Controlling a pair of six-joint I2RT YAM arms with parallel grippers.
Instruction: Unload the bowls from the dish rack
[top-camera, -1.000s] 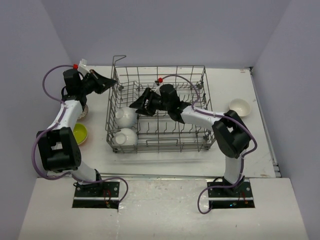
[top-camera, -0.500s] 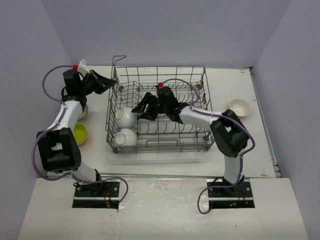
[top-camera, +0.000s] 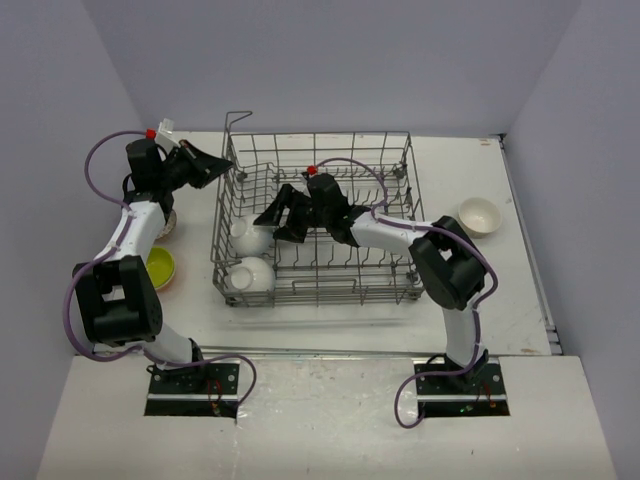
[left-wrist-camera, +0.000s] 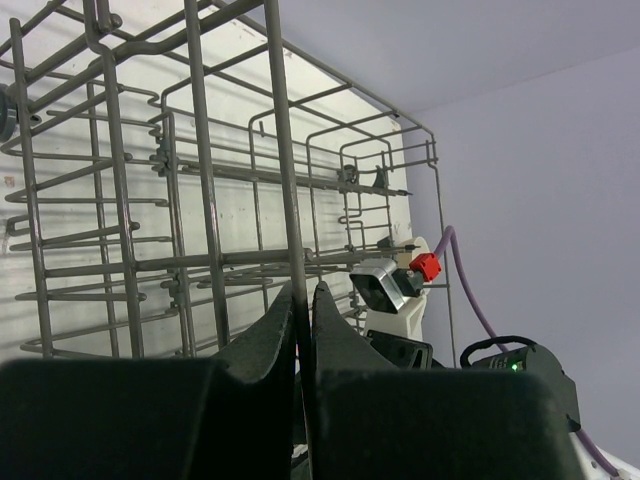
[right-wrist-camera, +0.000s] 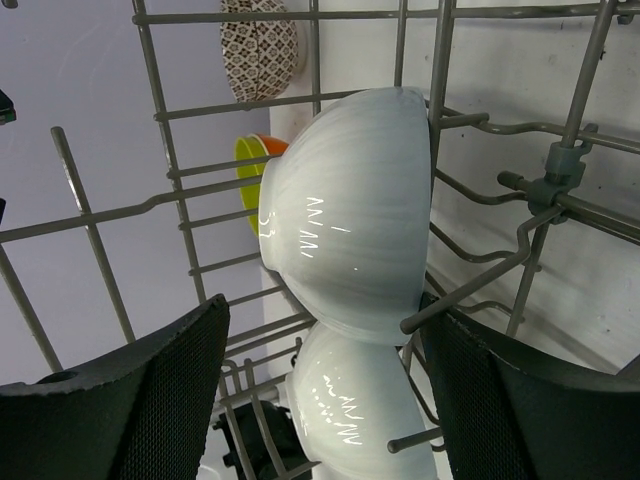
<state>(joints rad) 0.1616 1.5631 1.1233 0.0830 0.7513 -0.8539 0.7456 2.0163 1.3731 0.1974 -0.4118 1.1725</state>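
The dish rack (top-camera: 320, 134) is a grey wire basket in the middle of the table. Two white bowls stand on edge between tines at its left end, one (top-camera: 250, 236) behind the other (top-camera: 250, 273). My right gripper (top-camera: 270, 226) is inside the rack, open, right next to the rear bowl. In the right wrist view its fingers (right-wrist-camera: 150, 390) flank the lower part of that bowl (right-wrist-camera: 350, 220), with the second bowl (right-wrist-camera: 365, 410) beyond. My left gripper (top-camera: 232, 170) is shut on an upright wire at the rack's far left corner (left-wrist-camera: 290, 150).
A white bowl (top-camera: 479, 214) sits on the table to the right of the rack. Left of the rack are a yellow-green bowl (top-camera: 160, 266) and a patterned bowl (top-camera: 166, 222), partly under the left arm. Rack wires and tines crowd the right gripper.
My right gripper has moved down beside the two white bowls and has opened wider. The left gripper has stayed shut on the rack wire.
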